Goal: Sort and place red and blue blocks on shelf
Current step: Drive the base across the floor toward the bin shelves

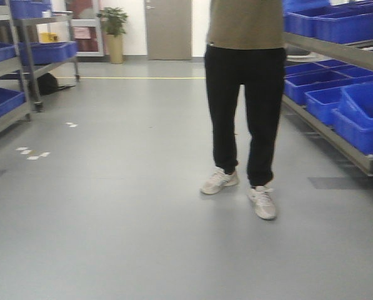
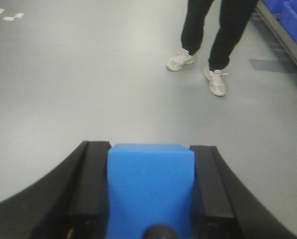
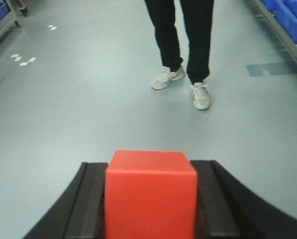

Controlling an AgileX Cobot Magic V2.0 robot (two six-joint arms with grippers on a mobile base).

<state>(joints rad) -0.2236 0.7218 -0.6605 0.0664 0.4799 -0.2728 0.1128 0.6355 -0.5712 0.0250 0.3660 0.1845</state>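
Front view: a person (image 1: 245,94), cut off at the chest, stands on a smooth grey floor (image 1: 111,219) beside a steel shelf (image 1: 336,52) holding blue plastic bins (image 1: 361,119). Left wrist view: the left gripper (image 2: 150,154) clamps a matte blue block (image 2: 150,191) squarely between its black jaws. Right wrist view: the right gripper (image 3: 150,167) likewise grips a matte red block (image 3: 150,196).

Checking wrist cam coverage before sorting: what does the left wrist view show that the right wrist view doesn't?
Only left wrist: the blue block, clamped in the left gripper.
Only right wrist: the red block, clamped in the right gripper, plus a second shelf corner at the top-left edge.
Both: grey floor, a person in black trousers and pale sneakers standing ahead, white floor marks, and the shelf with blue bins at the top right.
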